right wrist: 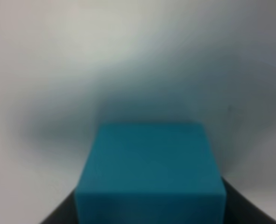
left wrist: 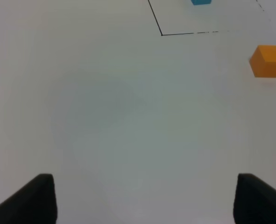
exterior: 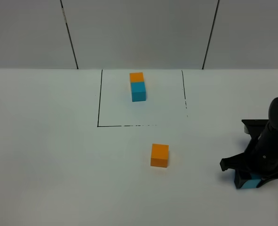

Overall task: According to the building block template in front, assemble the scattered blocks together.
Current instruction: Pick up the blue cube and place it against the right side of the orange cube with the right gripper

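The template (exterior: 138, 86), a small orange cube joined to a cyan one, lies inside the black-lined square (exterior: 99, 101) at the back; its cyan end shows in the left wrist view (left wrist: 201, 2). The loose orange cube (exterior: 159, 155) sits alone on the table in front of the square and also shows in the left wrist view (left wrist: 267, 60). The loose cyan cube (exterior: 249, 183) is held just off the table at the right. My right gripper (exterior: 250, 181) is down over it, with a jaw against each side of the cube (right wrist: 149, 172). My left gripper (left wrist: 145, 200) is open and empty over bare table, out of the high view.
The white table (exterior: 59, 155) runs back to a grey panelled wall (exterior: 139, 33). The right arm (exterior: 270, 141) stands near the right edge.
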{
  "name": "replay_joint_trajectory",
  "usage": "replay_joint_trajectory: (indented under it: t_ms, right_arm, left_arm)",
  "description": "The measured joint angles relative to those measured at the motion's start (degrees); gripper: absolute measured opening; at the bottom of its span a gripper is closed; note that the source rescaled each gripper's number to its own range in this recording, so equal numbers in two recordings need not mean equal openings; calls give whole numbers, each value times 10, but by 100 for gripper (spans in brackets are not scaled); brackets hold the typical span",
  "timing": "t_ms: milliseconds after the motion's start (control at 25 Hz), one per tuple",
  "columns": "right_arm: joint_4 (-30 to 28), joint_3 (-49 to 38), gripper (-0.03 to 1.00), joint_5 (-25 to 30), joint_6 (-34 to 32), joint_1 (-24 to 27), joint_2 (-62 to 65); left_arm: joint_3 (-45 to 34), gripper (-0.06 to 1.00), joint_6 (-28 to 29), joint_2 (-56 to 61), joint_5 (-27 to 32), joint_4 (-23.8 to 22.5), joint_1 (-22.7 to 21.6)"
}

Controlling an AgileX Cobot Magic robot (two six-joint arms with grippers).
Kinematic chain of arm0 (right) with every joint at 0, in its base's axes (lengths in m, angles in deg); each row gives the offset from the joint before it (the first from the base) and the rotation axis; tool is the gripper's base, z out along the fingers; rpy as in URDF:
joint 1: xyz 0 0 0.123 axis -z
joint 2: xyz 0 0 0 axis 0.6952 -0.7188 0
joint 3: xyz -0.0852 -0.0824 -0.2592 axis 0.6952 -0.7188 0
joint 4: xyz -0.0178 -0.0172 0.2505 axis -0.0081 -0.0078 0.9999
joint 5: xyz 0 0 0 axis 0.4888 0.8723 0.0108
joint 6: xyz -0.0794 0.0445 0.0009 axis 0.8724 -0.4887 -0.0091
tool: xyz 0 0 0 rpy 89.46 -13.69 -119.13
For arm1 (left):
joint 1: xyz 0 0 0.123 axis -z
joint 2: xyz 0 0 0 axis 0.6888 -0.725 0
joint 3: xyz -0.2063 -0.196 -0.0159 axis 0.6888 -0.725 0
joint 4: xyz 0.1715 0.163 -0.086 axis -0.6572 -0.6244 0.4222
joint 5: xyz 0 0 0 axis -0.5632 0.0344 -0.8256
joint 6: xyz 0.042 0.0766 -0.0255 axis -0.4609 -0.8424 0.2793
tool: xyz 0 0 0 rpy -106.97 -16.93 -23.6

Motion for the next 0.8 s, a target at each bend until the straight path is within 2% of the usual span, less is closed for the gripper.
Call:
replay_joint_trajectory:
  t_ms: [200,400,560,680,800]
  right_arm:
    - [-42,100,0,71,79,-53,24]
    - [-81,180,0,131,238,-105,22]
    - [-103,202,0,148,349,-153,-1]
    - [-117,227,0,160,386,-183,-36]
    - [-131,255,0,162,396,-203,-68]
  left_arm:
    - [0,73,0,0,0,0,0]
    - [0,73,0,0,0,0,0]
    - [0,73,0,0,0,0,0]
    - [0,73,0,0,0,0,0]
    - [0,73,0,0,0,0,0]
